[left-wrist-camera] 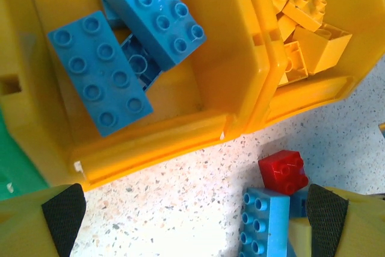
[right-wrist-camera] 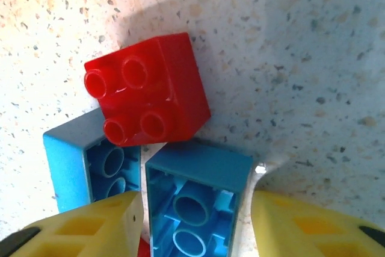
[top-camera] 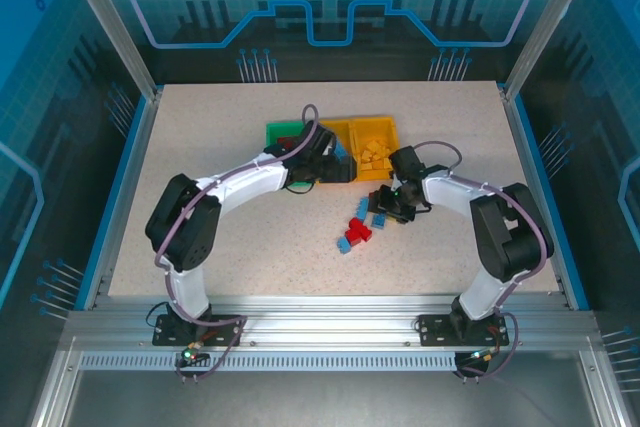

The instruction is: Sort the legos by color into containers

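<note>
Your right gripper point(right-wrist-camera: 195, 227) straddles an upturned blue brick point(right-wrist-camera: 192, 173) on the table point(right-wrist-camera: 301, 58), near the blue-filled bin point(left-wrist-camera: 180, 136); I cannot tell whether it is clamped. Grip squarely and lift straight so the red brick point(right-wrist-camera: 150, 94) against it stays put. Your left gripper point(left-wrist-camera: 195, 224) hangs wide apart by that bin's near wall.

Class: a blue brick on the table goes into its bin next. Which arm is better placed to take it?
Right. The right claw straddles an upturned blue brick on the table, one finger each side. The left claw hangs open at the bin of blue bricks.
</note>
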Robot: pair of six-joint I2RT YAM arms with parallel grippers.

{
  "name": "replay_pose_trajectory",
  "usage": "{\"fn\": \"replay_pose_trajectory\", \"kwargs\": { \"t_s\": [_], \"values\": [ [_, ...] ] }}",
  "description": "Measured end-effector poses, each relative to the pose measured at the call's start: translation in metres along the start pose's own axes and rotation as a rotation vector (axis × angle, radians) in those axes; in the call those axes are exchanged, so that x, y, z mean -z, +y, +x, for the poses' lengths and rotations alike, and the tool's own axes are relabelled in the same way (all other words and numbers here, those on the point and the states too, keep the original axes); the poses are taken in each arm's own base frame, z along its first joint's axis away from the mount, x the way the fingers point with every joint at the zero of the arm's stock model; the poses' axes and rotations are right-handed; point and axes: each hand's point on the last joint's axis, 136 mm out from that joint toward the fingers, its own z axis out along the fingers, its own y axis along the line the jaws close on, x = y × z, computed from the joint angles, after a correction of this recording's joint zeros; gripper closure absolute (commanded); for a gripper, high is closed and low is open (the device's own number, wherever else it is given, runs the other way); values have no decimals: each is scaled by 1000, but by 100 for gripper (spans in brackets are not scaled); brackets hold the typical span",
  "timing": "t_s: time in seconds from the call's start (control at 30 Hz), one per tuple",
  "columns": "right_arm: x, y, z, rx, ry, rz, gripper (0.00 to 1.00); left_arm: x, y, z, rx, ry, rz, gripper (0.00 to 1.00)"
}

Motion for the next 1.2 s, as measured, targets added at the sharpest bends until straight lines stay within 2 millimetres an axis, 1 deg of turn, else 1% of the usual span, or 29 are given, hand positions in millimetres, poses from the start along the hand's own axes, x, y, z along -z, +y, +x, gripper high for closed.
{"fn": "replay_pose_trajectory", "kwargs": {
  "t_s": [0.17,0.3,0.4,0.47,0.53,0.63,0.73,0.83,1.03,1.1,1.2],
  "values": [
    [2,-2,-1,12,-3,17,72,9,6,5,20,-7,-9,1],
    [11,-6,1,27,-11,44,73,13,15,11,27,-8,-29,1],
    [28,-1,1,52,-36,34,73,14,28,20,54,1,-55,1],
    [43,10,-6,75,-72,3,72,13,38,26,73,9,-75,1],
    [56,26,-16,97,-106,-43,72,13,45,32,92,18,-90,1],
    [74,58,-36,129,-151,-136,73,11,52,39,111,27,-107,1],
    [83,90,-58,158,-177,-224,73,11,58,48,128,36,-116,1],
    [79,115,-79,173,-181,-283,73,14,64,58,146,44,-122,1],
    [61,146,-115,179,-168,-335,71,17,70,71,151,53,-121,1],
    [56,155,-127,182,-170,-345,70,17,68,74,144,57,-118,1],
    [48,164,-143,185,-173,-347,64,16,57,83,99,72,-99,1]
  ]
}}
